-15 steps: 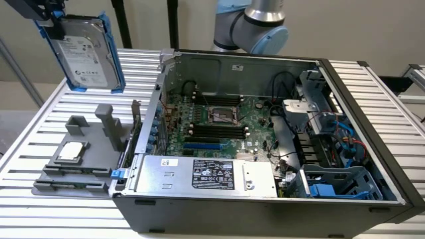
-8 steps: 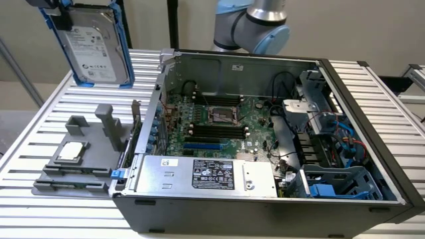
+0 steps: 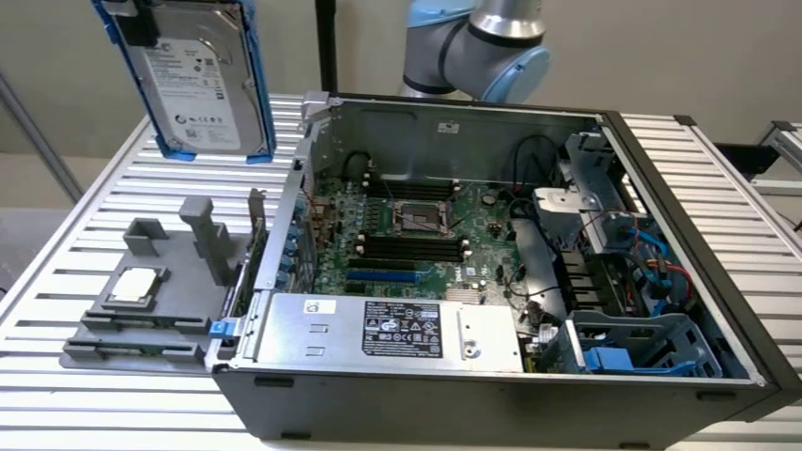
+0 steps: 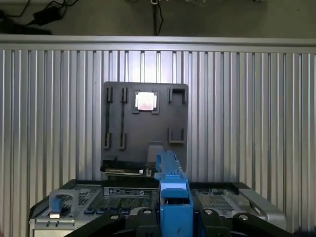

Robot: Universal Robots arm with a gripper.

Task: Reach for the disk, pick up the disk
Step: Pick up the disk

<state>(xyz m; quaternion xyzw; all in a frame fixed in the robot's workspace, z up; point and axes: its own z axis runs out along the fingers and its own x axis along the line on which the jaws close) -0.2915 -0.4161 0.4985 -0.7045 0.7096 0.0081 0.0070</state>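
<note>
Disk [image 3: 201,80] aloft in pincer [image 4: 174,226], top cropped.

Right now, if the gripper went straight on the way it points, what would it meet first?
Probably the grey holder on the table, ahead of the gripper and the disk it grips; depth is unclear.

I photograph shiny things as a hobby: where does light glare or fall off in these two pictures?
Wrist view: glare washes the small silver chip white; the slatted table is brightest near it and dimmer farther out. Exterior view: soft, even light, no glare on the label of the raised disk; the computer case is darkest inside along the exterior view's right.
</note>
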